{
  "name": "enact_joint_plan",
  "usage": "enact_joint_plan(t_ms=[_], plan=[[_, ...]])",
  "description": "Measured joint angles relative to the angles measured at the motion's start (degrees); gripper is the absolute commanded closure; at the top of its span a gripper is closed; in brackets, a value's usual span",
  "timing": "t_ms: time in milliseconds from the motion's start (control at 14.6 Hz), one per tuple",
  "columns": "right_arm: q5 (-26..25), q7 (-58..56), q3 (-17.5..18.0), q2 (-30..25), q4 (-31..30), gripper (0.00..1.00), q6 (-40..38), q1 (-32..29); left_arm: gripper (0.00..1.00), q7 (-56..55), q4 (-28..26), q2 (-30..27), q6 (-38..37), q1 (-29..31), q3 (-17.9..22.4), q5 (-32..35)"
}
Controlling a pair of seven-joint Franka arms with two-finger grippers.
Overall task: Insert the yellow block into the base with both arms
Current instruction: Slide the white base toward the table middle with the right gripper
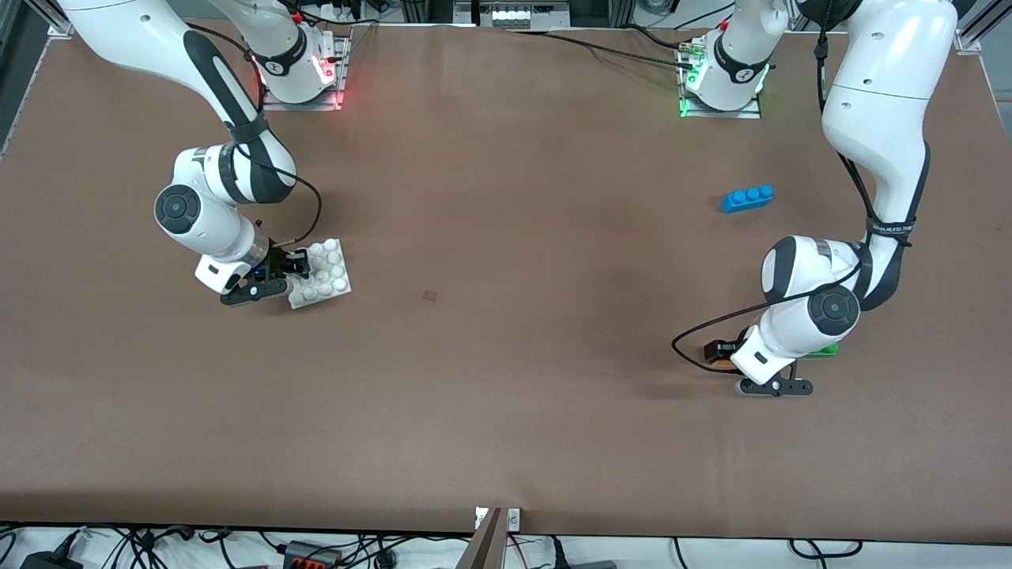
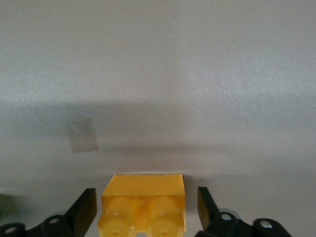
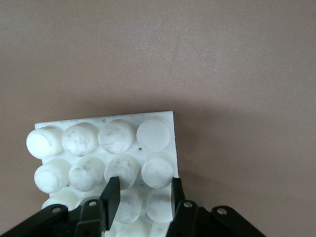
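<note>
Left gripper (image 2: 143, 210): low at the table, jaws straddling the yellow block (image 2: 143, 207), a gap on each side.
Right gripper (image 3: 143, 195): clamped on the base (image 3: 106, 148), toward the right arm's end.
Nearby: green brick (image 1: 826, 349), blue brick (image 1: 747, 198).

Brown counter (image 1: 506, 379): white base (image 1: 322, 274) twd right arm's end; blue brick (image 1: 747, 198), green brick (image 1: 827, 350), yellow block (image 2: 143, 205) twd left arm's end.

A blue three-stud brick (image 1: 747, 197) and a partly hidden green brick (image 1: 827, 349) lie on the brown table (image 1: 506, 395).
</note>
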Motion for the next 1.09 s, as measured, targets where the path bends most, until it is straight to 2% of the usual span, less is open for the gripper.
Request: enact_joint_plan(t_ms=[342,478,615,820,957,1094], plan=[[0.1,1.7,0.3,0.4,0.3,0.53,0.1,0.1,0.18,0.0,0.0,0.0,0.0,0.0,0.0,0.0],[0.1,13.2,5.2,3.6,4.3,0.53,1.1,4.4,0.18,0.0,0.0,-0.1,0.0,0.0,0.0,0.0],[0.4,20.2,7.7,6.3,7.5,0.53,1.9,10.4,0.18,0.0,-0.1,-0.1,0.0,0.0,0.0,0.0],[1.4,21.3,7.8,6.9,8.2,0.53,1.9,11.7,0.19,0.0,-0.1,-0.1,0.0,0.1,0.0,0.0],[1.4,23.0,7.8,7.0,8.4,0.53,1.9,11.9,0.25,0.0,-0.1,-0.1,0.0,0.1,0.0,0.0],[1.4,27.0,7.9,7.7,9.6,0.53,2.0,13.6,0.25,0.1,-0.1,-0.1,0.0,0.1,0.0,0.0]])
